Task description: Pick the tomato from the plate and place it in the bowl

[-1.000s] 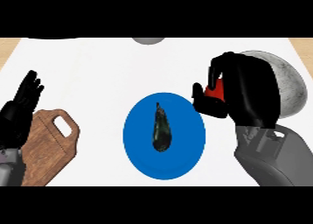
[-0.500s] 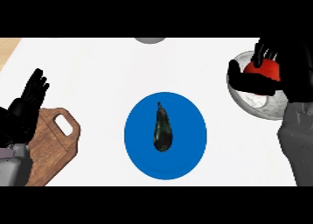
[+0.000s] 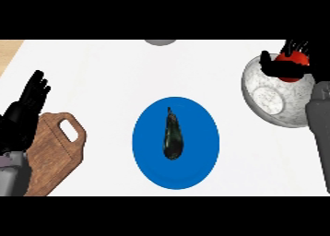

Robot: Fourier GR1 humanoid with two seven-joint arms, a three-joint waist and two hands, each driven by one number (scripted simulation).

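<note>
Under the curled fingers of the right hand (image 3: 300, 57) sits the tomato (image 3: 291, 60), gripped between thumb and fingers and held above the far rim of the grey marbled bowl (image 3: 273, 99). The hand keeps its grasp because the fruit is not yet down inside the bowl; judging by its place over the rim, the carry looks nearly done, and what remains is to bring it over the hollow nearer the wrist and open the fingers there. Well off to that hand's left lies the blue plate (image 3: 195, 161), now bearing only a dark, slender eggplant (image 3: 172, 136), which is no part of the job. The left hand (image 3: 25, 113) rests open, fingers up, at the view's left edge, partly over a wooden cutting board (image 3: 59, 152) beneath it.
</note>
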